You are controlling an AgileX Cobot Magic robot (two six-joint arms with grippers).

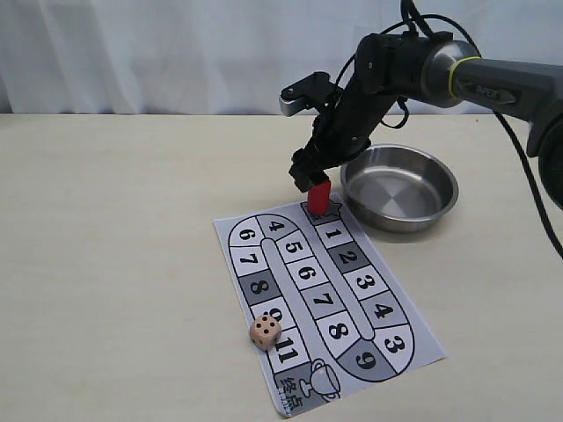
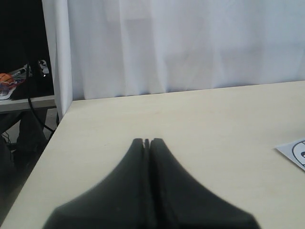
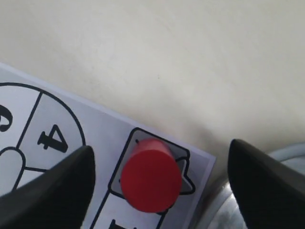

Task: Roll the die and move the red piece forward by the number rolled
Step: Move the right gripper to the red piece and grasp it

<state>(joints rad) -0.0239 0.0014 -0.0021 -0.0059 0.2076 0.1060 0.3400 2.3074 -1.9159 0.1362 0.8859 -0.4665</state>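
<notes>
The red piece (image 1: 319,196) (image 3: 151,177) stands upright on the start square at the far end of the paper game board (image 1: 369,347). My right gripper (image 1: 310,182) (image 3: 159,167) hangs just above it, open, one finger on either side and neither touching it. The tan die (image 1: 265,331) rests at the board's near left edge by the square marked 11, several pips on top. My left gripper (image 2: 147,141) is shut on nothing over bare table, far from the board; it does not appear in the exterior view.
A round steel bowl (image 1: 444,191) sits just right of the board's far end, close to my right gripper; its rim (image 3: 286,152) shows in the right wrist view. A white curtain (image 1: 176,53) backs the table. The table's left edge (image 2: 45,148) drops off near my left gripper.
</notes>
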